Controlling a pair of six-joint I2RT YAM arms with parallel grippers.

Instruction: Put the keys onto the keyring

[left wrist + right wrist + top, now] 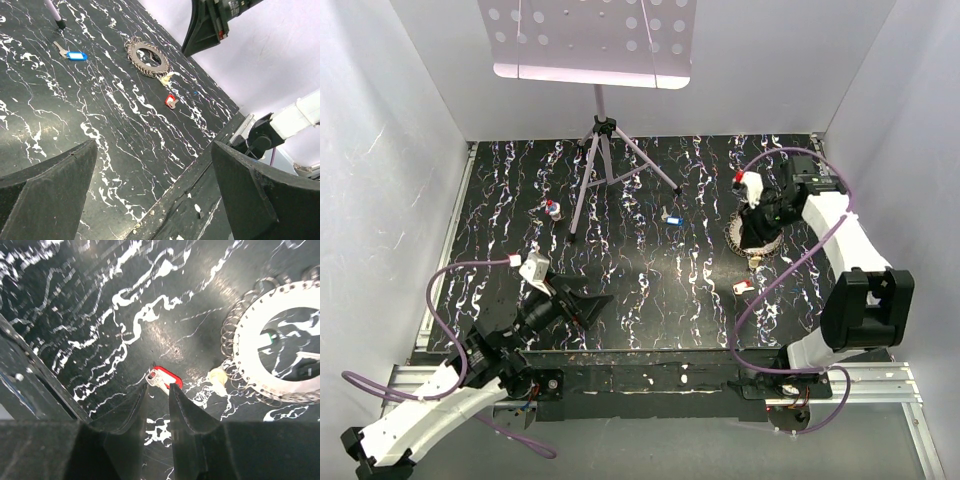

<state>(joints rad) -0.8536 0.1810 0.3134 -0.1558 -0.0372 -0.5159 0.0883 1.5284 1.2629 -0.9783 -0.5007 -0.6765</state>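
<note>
Right wrist: red key (pixel 167 378) beyond end effector (pixel 157 386) tips

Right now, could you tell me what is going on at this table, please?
The right hand hangs above the table near the keyring, its jaws slightly parted and empty, pointing toward a loose red key. A cream key lies at the ring's edge. The left hand hovers wide open, holding nothing.

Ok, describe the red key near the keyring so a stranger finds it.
Start at the grey keyring on the table's right half. On its near side lie two keys: the cream key at its rim, the red key farther off.
</note>
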